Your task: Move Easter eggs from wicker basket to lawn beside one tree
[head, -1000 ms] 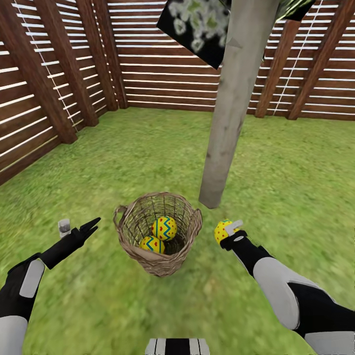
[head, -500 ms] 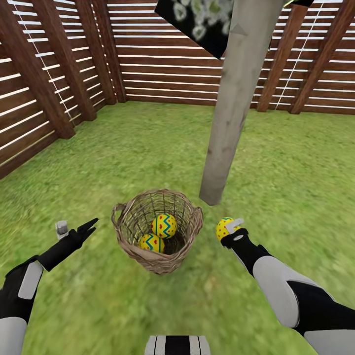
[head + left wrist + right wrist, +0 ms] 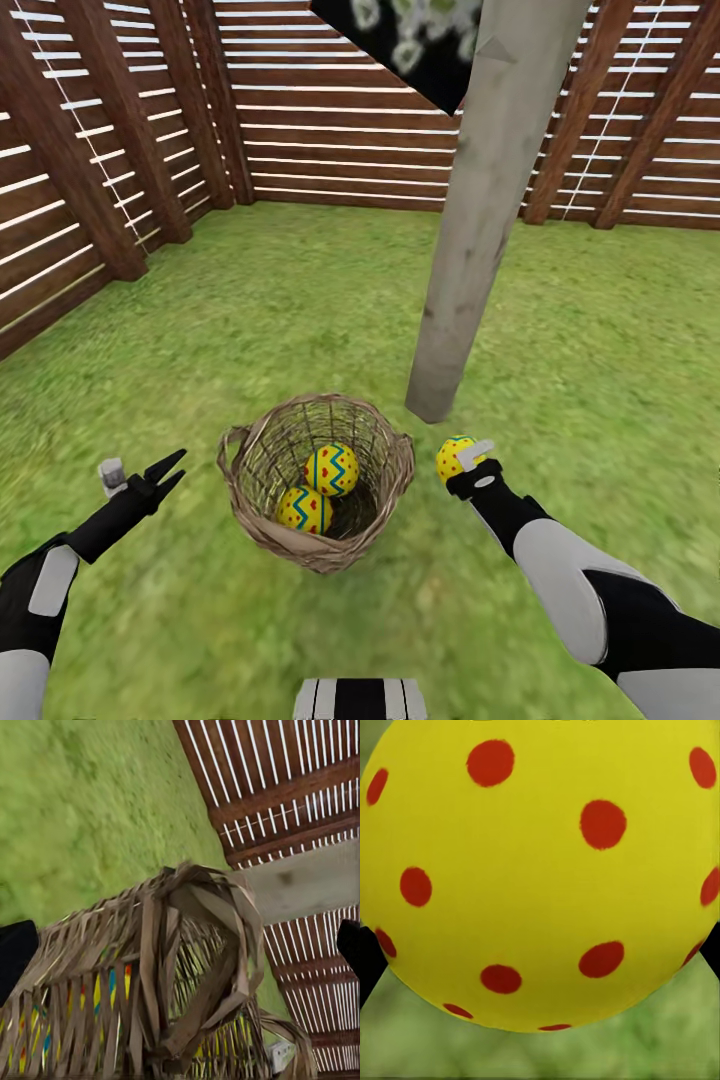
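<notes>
No legible text, label, brand, number or sign is found in any view. The Easter eggs point(image 3: 331, 469) carry only red dots and a blue zigzag band, a pattern rather than lettering. The wicker basket point(image 3: 262, 520), the tree point(image 3: 470, 240) trunk and the slatted fence point(image 3: 340, 130) bear no markings.

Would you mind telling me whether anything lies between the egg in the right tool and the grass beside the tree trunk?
Nothing visible: the yellow red-dotted egg in the right tool has bare green lawn up to the pale grey trunk.
</notes>
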You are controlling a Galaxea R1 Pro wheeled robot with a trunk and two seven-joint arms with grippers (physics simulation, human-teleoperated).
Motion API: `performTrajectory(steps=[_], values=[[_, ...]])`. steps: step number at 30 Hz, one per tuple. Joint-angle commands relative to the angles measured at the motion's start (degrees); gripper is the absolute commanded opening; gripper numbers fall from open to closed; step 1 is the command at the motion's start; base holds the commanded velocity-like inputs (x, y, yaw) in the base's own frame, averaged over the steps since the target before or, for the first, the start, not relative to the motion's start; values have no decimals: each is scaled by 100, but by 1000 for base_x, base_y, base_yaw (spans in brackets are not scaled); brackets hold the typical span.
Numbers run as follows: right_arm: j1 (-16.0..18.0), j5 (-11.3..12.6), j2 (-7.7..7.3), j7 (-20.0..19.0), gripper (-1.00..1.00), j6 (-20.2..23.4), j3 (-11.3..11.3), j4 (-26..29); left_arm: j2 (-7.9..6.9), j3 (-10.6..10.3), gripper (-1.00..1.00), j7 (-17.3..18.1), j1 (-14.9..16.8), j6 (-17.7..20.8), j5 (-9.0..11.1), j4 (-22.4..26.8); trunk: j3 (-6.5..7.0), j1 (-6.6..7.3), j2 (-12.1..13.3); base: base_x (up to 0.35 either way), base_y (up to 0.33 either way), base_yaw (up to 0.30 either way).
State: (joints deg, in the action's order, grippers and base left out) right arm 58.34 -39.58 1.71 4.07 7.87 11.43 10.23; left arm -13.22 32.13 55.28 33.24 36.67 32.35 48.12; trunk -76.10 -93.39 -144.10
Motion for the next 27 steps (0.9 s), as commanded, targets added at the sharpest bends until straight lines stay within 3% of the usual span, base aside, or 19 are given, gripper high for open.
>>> performTrajectory(steps=[1, 13, 19, 27], values=[[2, -59, 5, 6, -100, 22, 44, 5, -3, 4, 100, 8, 0, 42, 26, -2, -27, -1, -3, 0, 0, 0], [2, -20, 28, 50, -100, 126, 61, -13, 0, 4, 100, 9, -1, 42, 26, 3, -292, -32, -19, 0, 0, 0], [2, 10, 46, 498, -100, 132, 70, 3, 2, 4, 100, 9, 0, 42, 26, 0, -425, -48, -27, 0, 0, 0], [2, 0, 45, 508, -100, 120, 70, -22, -5, 13, 100, 34, 0, 44, 32, -18, -425, -48, -27, 84, 0, 0]])
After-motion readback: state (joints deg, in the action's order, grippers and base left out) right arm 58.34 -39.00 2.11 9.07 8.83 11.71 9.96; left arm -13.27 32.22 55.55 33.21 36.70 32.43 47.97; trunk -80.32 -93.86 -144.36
